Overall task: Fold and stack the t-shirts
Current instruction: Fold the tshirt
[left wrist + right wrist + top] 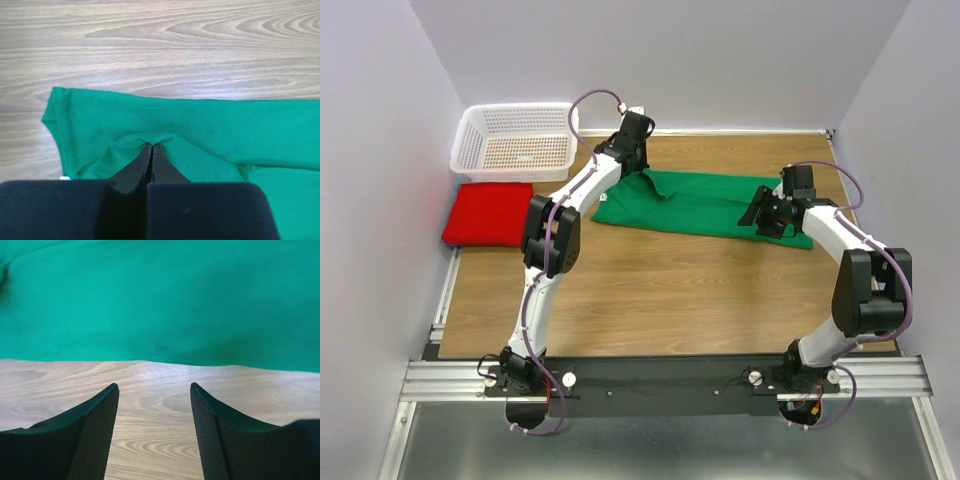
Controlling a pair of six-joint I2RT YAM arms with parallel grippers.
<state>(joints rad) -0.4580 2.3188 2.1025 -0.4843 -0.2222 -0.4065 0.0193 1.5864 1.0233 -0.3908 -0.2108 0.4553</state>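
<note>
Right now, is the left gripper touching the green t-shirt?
Touching. The left wrist view shows the left gripper shut and pinching a raised fold of the green t-shirt, with the cloth puckered around its tips.

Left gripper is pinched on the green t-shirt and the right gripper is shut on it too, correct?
Not quite. The right gripper is open, jaws apart over the wooden table short of the green t-shirt, as the right wrist view shows. The left gripper is indeed pinched on it.

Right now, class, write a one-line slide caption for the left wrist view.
Left gripper, jaws shut, pinching a fold of the green t-shirt on the wooden table.
</note>
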